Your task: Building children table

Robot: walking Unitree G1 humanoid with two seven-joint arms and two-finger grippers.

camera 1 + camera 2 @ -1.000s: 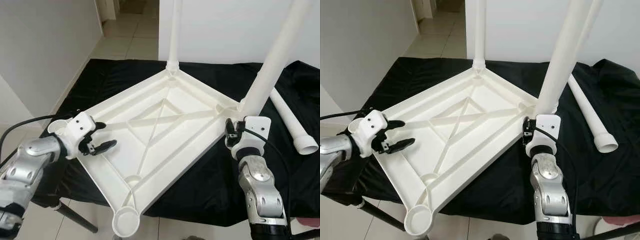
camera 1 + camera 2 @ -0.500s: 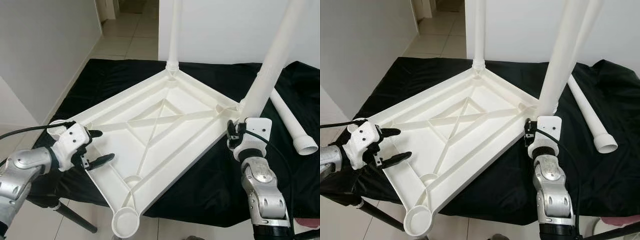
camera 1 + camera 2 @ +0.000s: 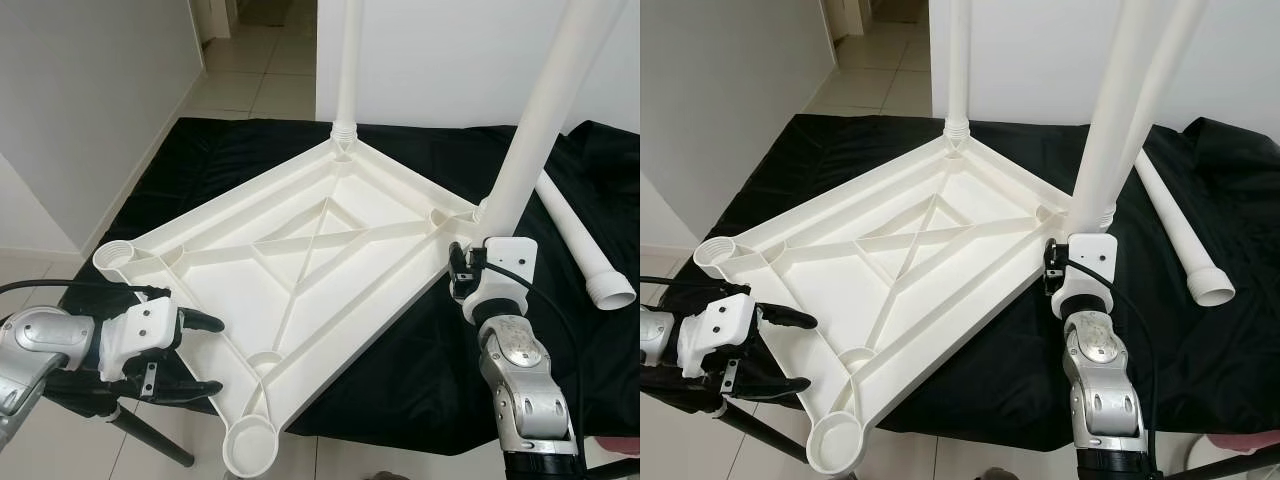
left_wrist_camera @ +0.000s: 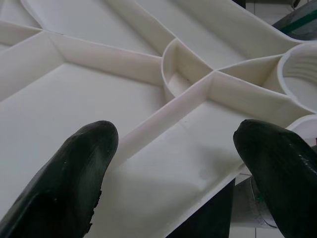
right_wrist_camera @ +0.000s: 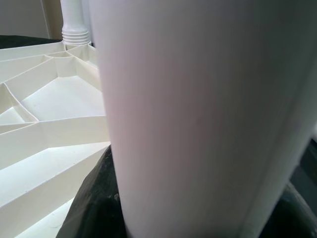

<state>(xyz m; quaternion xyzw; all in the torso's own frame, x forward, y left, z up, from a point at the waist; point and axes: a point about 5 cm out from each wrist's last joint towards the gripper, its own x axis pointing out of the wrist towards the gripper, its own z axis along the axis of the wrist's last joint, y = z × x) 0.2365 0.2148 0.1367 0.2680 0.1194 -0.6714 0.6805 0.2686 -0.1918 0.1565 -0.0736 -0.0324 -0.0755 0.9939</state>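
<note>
While the upturned tabletop (image 3: 300, 260) lies on the black cloth (image 3: 420, 350), two legs stand in its far and right corners — one leg (image 3: 585, 245) waits just right of it. My right gripper (image 3: 475, 262) clasps another leg in front of the right-corner one (image 3: 525, 130); my left gripper (image 3: 195, 355) hangs spread by its near-left edge.

Each arm is silver, segmented metal with a white housing behind its claw. The left claw (image 3: 190, 355) has two long, glossy black fingers (image 4: 69, 186). Thin black cables run behind each housing.
</note>
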